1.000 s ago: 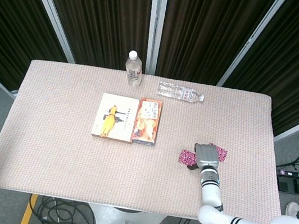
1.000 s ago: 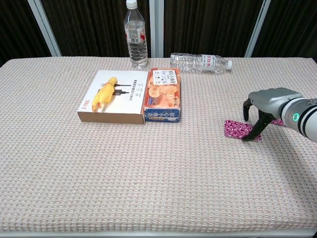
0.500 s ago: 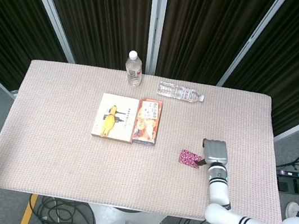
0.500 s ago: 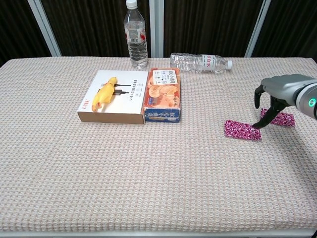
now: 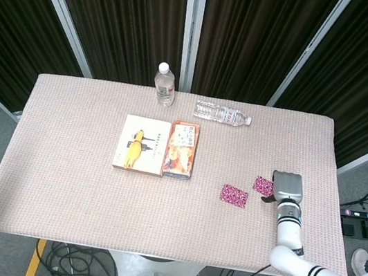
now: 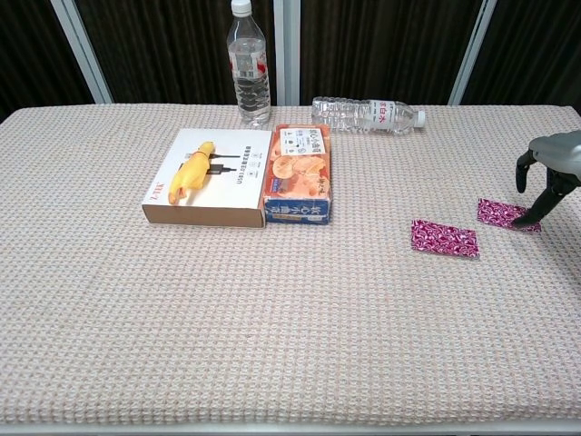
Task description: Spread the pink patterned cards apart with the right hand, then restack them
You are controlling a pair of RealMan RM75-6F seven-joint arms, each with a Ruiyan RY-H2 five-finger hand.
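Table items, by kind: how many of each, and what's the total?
Pink patterned cards: 2, one lying alone, one under the right hand's fingertip.
Clear plastic bottles: 2, one upright, one on its side.
Boxes: 2, a white box and an orange box, side by side.
Yellow toy chicken: 1, on the white box.
Total: 7.

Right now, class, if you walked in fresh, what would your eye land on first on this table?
Two pink patterned cards lie apart near the right side: one card alone, the other card under a fingertip of the right hand. Mid-table, a white box with a yellow toy chicken lying on it sits beside an orange box, with an upright bottle and a lying bottle behind.
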